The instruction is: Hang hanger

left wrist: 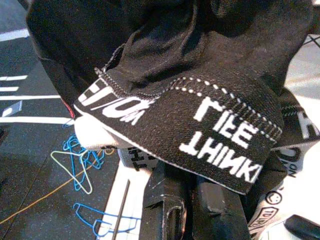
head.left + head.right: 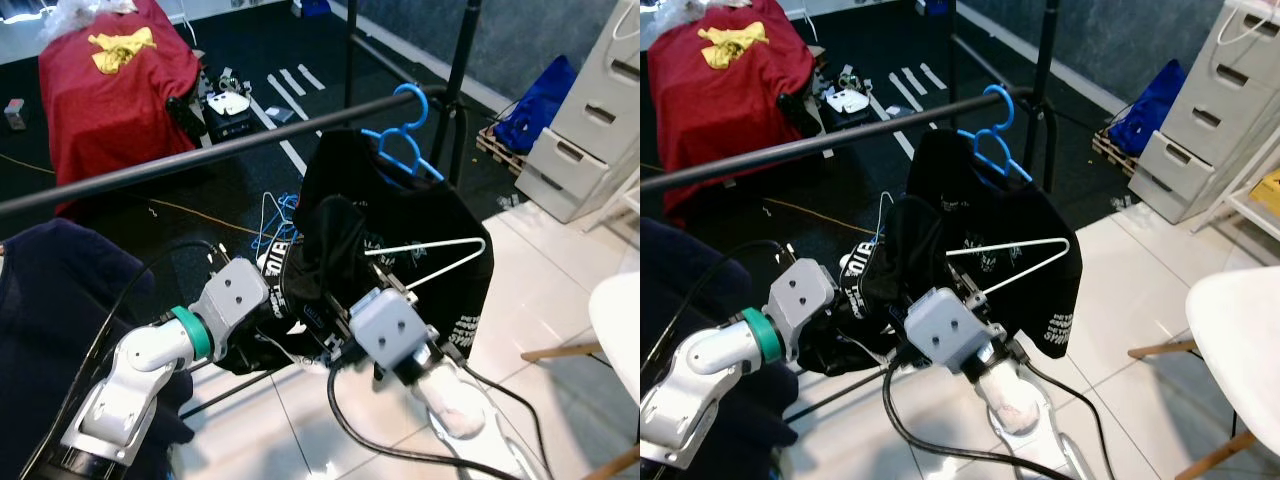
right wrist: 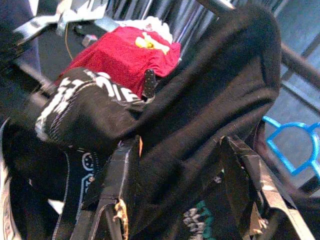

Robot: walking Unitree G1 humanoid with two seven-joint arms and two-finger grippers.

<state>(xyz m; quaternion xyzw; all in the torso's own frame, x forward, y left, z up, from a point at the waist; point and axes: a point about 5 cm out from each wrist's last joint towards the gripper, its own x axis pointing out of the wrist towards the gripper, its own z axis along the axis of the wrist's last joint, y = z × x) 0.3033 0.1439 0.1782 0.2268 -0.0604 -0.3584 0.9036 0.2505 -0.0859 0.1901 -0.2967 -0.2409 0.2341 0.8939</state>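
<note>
A black printed shirt (image 2: 440, 230) hangs on a blue hanger (image 2: 405, 140) hooked over the black rail (image 2: 200, 160). A white wire hanger (image 2: 450, 262) lies against the shirt's front, tilted, with its near end by my right wrist. My left gripper (image 2: 285, 310) is at the lettered hem of a second black garment, in front of the shirt. In the left wrist view the hem drapes over its fingers (image 1: 170, 210), which sit close together. My right gripper (image 3: 180, 165) is open just below the shirt, and black cloth bulges between its spread fingers (image 3: 115, 185).
A dark blue garment (image 2: 60, 290) hangs on the rail at my left. The rack's upright (image 2: 460, 80) stands behind the shirt. White drawers (image 2: 590, 130), a blue bag (image 2: 535, 100) and a white chair (image 2: 620, 320) are on the right. Loose hangers (image 1: 80, 165) lie on the floor.
</note>
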